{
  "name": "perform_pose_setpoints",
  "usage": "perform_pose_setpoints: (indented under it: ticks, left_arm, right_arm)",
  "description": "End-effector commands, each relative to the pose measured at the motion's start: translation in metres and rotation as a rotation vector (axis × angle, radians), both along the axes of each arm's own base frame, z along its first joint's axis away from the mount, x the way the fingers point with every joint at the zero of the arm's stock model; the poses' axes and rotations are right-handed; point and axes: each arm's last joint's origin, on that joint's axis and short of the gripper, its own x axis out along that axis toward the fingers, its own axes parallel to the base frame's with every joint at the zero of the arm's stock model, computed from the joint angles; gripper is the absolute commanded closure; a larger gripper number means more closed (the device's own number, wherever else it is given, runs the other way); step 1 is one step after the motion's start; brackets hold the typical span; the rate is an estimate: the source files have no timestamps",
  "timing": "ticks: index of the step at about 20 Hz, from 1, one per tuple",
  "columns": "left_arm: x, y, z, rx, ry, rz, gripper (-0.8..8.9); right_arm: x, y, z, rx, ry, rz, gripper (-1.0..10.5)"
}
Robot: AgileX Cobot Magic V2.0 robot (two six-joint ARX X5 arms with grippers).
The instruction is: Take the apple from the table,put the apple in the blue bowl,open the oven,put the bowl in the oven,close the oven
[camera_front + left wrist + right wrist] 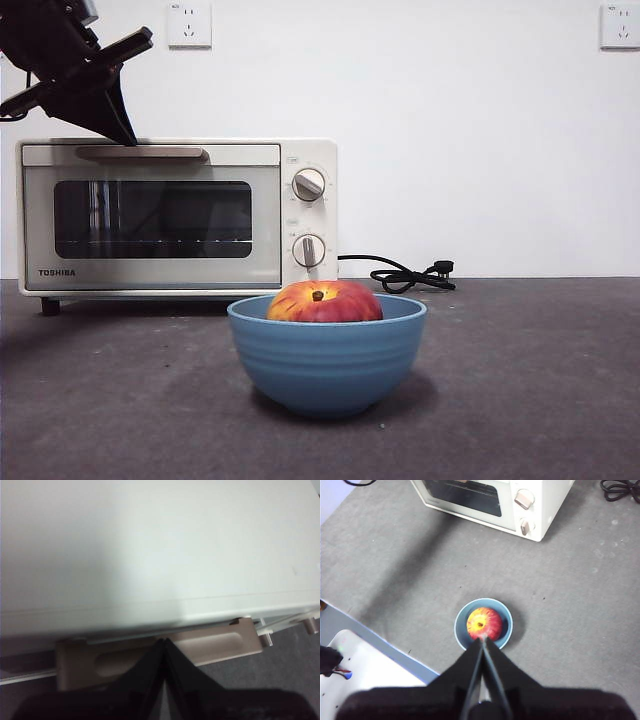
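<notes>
The large round red apple (324, 301) with yellow streaks sits inside the deep matte blue bowl (327, 362), only its top showing above the rim. The bowl stands on the dark grey mottled bench (520, 400), near and to the right of the cream-white toaster oven (178, 218), whose dark glass door is closed. The oven's interior is hard to make out through the glass. A black cord (405, 275) lies right of the oven. The left pincer (164, 645) is clenched, its tip just above the tan bar handle (160, 655) at the oven's top edge; contact cannot be judged. The right pincer (483, 641) is clenched, empty, high above the bowl; both arms are largely cut off
</notes>
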Motion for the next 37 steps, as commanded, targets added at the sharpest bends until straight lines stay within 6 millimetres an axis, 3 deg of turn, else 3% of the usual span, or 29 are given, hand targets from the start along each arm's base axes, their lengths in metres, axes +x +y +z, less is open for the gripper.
perform_pose_setpoints:
  ticks: [1, 22, 30, 37]
  left_arm:
    - [-0.001, -0.001, -0.022, 0.04, 0.122, -0.025, 8.19]
    - [-0.02, -0.013, -0.031, 0.133, 0.26, -0.107, 8.2]
    - [-0.048, -0.014, -0.043, 0.152, 0.186, -0.094, 8.19]
    - [-0.081, -0.01, -0.079, 0.092, 0.164, -0.014, 8.19]
  right_arm:
    - [0.0, -0.002, -0.001, -0.027, 0.0, -0.034, 9.5]
    - [0.001, -0.002, -0.001, -0.026, -0.005, -0.071, 9.5]
    - [0.001, -0.002, -0.001, -0.028, -0.006, -0.069, 9.5]
    - [0.001, -0.003, -0.001, -0.038, -0.02, -0.085, 9.5]
